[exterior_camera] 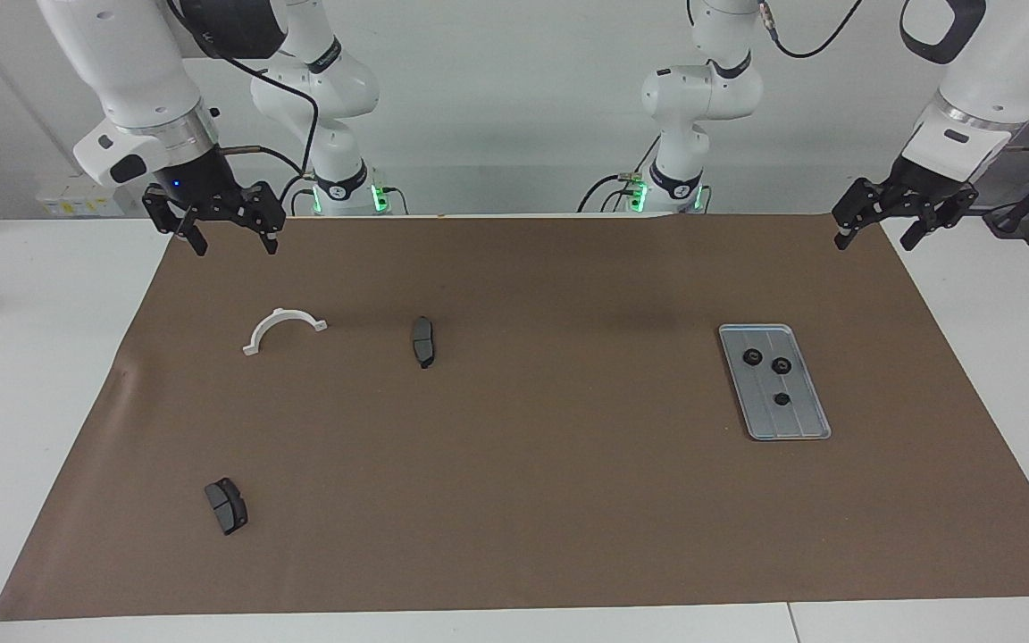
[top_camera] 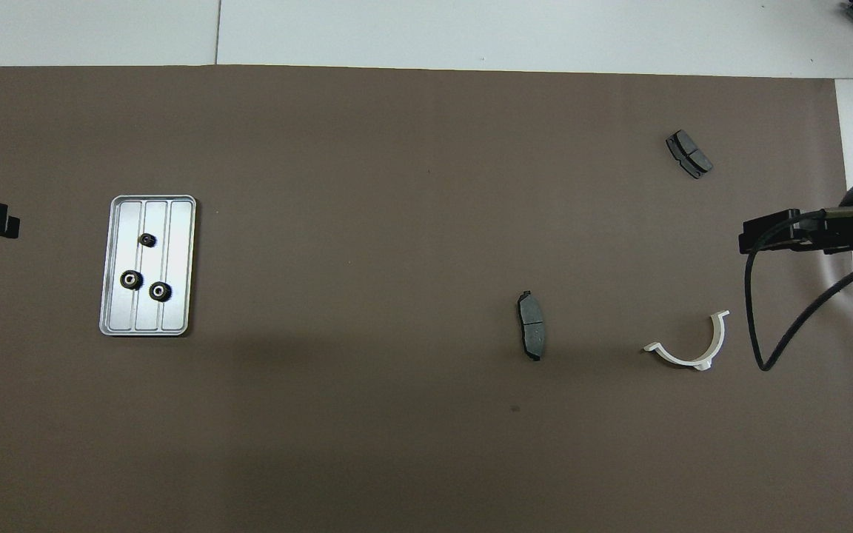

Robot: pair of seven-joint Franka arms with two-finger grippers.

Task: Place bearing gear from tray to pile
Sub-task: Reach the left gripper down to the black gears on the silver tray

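Observation:
The silver-grey tray [exterior_camera: 793,425] lies on the brown mat toward the left arm's end of the table; it also shows in the overhead view [top_camera: 177,222]. Three small black gears lie in it: two side by side [exterior_camera: 753,356] [exterior_camera: 781,364] and one [exterior_camera: 782,398] farther from the robots. No group of gears shows outside the tray. My left gripper [exterior_camera: 874,241] hangs open and empty in the air over the mat's corner, apart from the tray. My right gripper [exterior_camera: 236,248] hangs open and empty over the mat's corner at the right arm's end.
A white half-ring bracket [exterior_camera: 283,329] and a dark grey brake pad [exterior_camera: 423,341] lie on the mat nearer the right arm's end. A second brake pad [exterior_camera: 226,505] lies farther from the robots. The brown mat [exterior_camera: 532,500] covers most of the white table.

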